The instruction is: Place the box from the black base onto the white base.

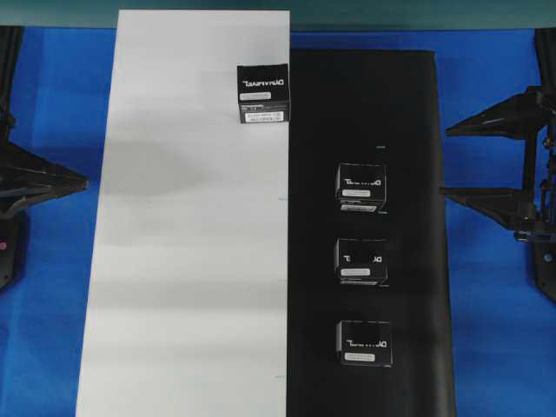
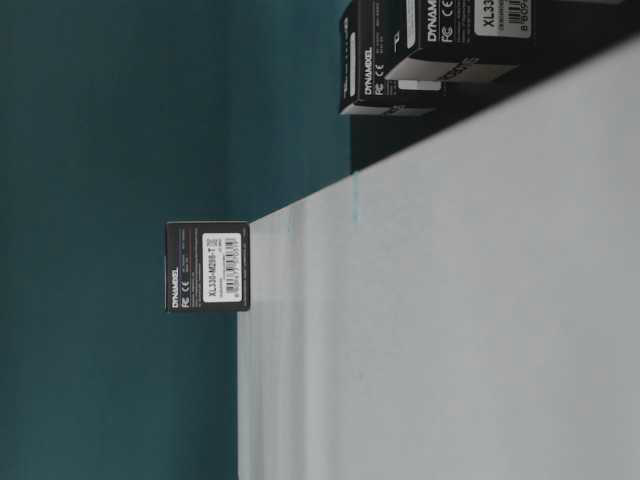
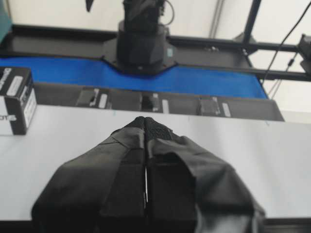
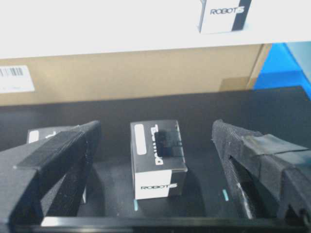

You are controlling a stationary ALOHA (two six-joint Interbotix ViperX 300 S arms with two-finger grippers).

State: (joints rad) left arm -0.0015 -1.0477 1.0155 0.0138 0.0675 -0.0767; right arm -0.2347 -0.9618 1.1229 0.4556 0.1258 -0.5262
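Observation:
Three black boxes stand in a column on the black base; the farthest-back box is the one centred in the right wrist view. My right gripper hangs open at the base's right edge. In its wrist view the wide-apart fingers frame that box from a distance, touching nothing. A fourth box sits on the white base near its back right corner. My left gripper is shut and empty, high beside the white base's left edge, and the box on it is off to its left.
Blue cloth surrounds both panels. The middle box and the nearest box stand below the first on the black base. The left arm rests at the table's left edge. The table-level view shows the lone box on the white panel.

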